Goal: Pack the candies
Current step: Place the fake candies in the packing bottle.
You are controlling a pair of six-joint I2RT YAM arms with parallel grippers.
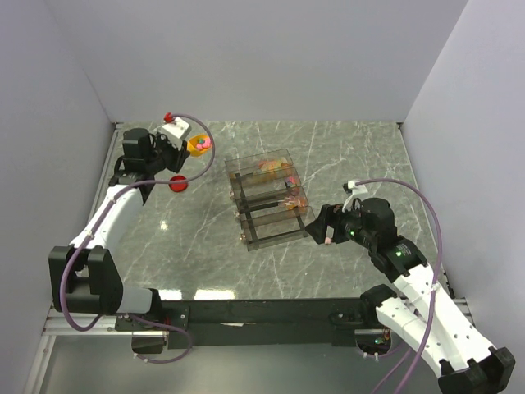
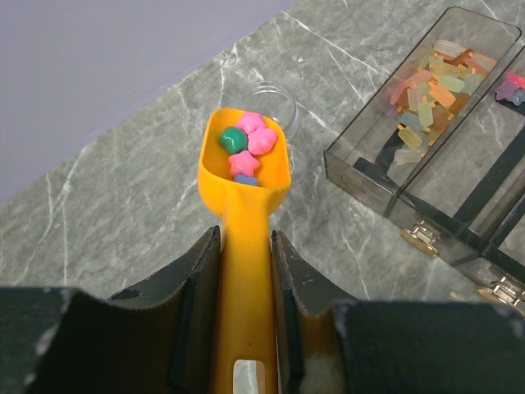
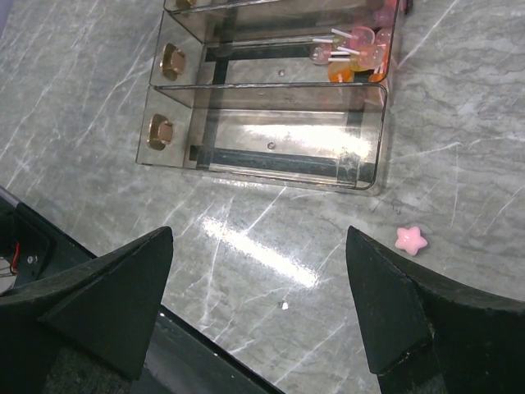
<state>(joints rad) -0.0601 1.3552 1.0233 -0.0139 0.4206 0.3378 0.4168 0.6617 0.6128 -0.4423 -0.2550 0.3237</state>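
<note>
My left gripper (image 2: 244, 238) is shut on the handle of a yellow scoop (image 2: 246, 176) at the far left of the table (image 1: 353, 156). The scoop's bowl carries a few candies (image 2: 248, 141), pink, green and blue, and hangs over a clear round jar (image 2: 277, 100). More candies (image 2: 435, 82) fill the far compartment of a clear organiser box (image 1: 271, 201). One pink star candy (image 3: 410, 239) lies loose on the marble beside the box. My right gripper (image 3: 258, 287) stands open and empty just in front of the box's near end.
A flat red lid (image 1: 178, 182) lies on the table below the left gripper. Lollipops (image 3: 353, 51) sit in the box's middle compartment, and its near compartment (image 3: 271, 135) holds nothing. Grey walls close in the table at the left, back and right.
</note>
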